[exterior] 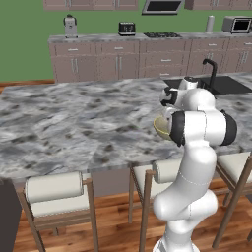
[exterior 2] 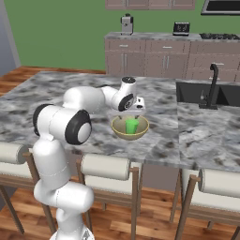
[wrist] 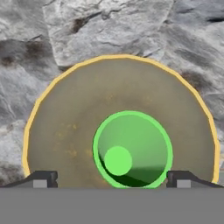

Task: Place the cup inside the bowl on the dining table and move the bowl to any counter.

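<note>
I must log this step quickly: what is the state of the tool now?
Tool: open, holding nothing; it is above the cup, which stands upright inside the bowl.

A green wall (exterior: 29,44) backs taupe cabinets (exterior: 118,61) bearing a toaster (exterior: 127,28) and coffee machine; cushioned stools (exterior: 56,197) stand on a wooden floor (exterior: 115,221)

Bowl (exterior: 161,127) mostly behind arm (exterior: 197,128)
</note>
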Robot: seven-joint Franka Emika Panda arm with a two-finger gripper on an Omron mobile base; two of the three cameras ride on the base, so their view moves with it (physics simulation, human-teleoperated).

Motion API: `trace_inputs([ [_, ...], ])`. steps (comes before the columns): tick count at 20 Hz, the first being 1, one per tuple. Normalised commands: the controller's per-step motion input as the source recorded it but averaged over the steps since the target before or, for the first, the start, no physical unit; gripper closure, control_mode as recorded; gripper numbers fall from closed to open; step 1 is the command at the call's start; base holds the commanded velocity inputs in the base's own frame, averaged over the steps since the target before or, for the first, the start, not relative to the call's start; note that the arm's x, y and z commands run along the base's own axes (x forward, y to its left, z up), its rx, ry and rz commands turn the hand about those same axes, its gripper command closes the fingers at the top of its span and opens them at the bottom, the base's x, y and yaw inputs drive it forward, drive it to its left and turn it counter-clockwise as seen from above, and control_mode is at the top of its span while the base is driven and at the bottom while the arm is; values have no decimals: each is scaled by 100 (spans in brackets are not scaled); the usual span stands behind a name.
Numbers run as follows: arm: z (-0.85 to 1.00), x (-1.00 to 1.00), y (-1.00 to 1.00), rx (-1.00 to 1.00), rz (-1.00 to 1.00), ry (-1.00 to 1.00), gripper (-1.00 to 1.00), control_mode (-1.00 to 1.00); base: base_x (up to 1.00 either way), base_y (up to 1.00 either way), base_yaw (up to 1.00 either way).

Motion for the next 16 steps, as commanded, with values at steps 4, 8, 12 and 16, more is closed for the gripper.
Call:
trace_inputs([
  [4,0,-10,-27,0,-12,0,-100,-100,0,0,0],
  [8,0,-8,-31,0,-16,0,-100,-100,0,0,0],
  [12,0,-4,-24,0,-16,0,-100,-100,0,0,0],
  [16,0,0,-23,0,-16,0,-100,-100,0,0,0],
])
